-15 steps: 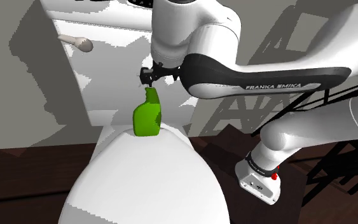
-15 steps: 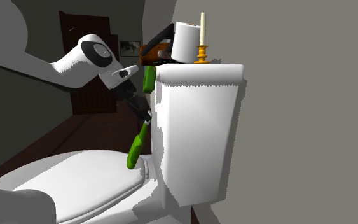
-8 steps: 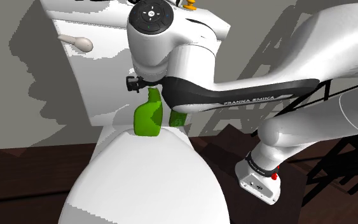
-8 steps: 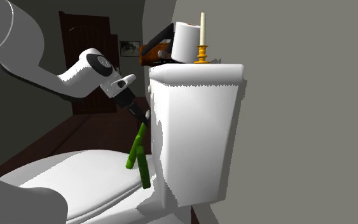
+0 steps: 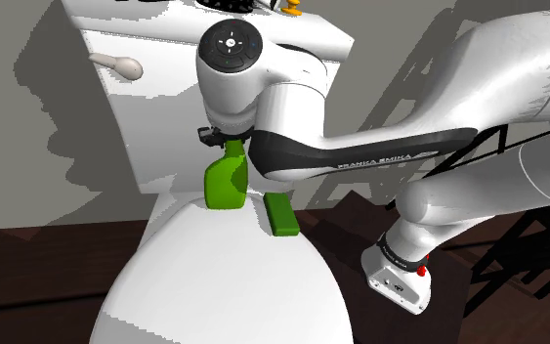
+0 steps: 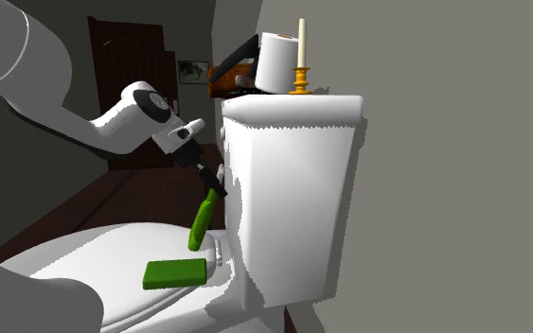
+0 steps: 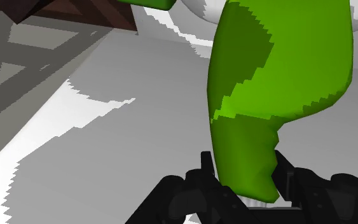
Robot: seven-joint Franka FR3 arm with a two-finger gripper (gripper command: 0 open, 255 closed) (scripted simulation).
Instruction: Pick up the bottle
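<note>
One green bottle (image 5: 226, 183), clasped by gripper (image 7: 246, 173)

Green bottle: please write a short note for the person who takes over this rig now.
Grip: the end effector is shut on the neck of the green bottle.
Bottle: it rests tilted in front of the white tank, its base on the rear of the toilet lid.
Nearby: a flat green block lies on the lid beside it.
Done: grasp.
Left: lift the bottle clear.
</note>
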